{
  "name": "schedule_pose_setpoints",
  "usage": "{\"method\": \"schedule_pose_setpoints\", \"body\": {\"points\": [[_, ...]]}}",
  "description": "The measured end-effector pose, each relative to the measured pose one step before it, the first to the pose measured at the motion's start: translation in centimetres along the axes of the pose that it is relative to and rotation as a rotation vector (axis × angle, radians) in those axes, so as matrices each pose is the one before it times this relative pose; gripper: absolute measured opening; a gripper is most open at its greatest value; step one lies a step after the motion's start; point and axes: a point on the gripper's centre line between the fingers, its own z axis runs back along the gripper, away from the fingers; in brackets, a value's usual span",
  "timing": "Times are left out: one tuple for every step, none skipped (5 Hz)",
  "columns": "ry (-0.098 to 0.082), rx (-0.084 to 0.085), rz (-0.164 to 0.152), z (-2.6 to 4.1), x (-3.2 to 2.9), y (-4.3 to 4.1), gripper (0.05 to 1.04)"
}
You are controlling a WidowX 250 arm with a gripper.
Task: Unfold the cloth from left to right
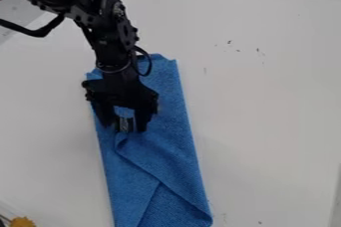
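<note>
- The table (266, 101) is white and flat, and it goes under almost everything.
- Small dark specks (257, 50) are on the table, on the far side, to the right of the cloth (174, 144).
- Past the far edge of the table, at the right, there are some dark things, too cut off to name.
- The cloth is blue and looks a bit fuzzy. It lies left of the middle, on the table, in a long strip that goes from far to near. Its near end runs out of sight.
- The cloth is folded over. A slanted fold line starts just by the gripper (124, 125) and goes down to the near right corner. Another line splits off from it and goes toward the near side, so the two make a pointy shape.
- The robot arm (110, 37) is black. It comes in from the far left and hangs over the far part of the cloth.
- The gripper is black too, and it points down at the cloth, at the top of the slanted fold. I can't tell if it is open or closed, or if it has hold of the cloth.
- A black cable (41, 33) bends out to the left of the robot arm.
- A bumpy yellow-orange thing (23, 221) pokes in at the near left corner.
</note>
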Motion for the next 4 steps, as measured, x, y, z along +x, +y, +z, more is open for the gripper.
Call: {"method": "schedule_pose_setpoints", "body": {"points": [[0.0019,0.0083,-0.0064,0.094,0.092,0.133,0.941],[0.0001,0.0024,0.0021,0.001,-0.005,0.153,0.704],[0.0086,-0.0091,0.0104,-0.486,-0.055,0.209,0.398],[-0.0050,-0.0036,0.0030,0.050,0.132,0.138,0.177]]}}
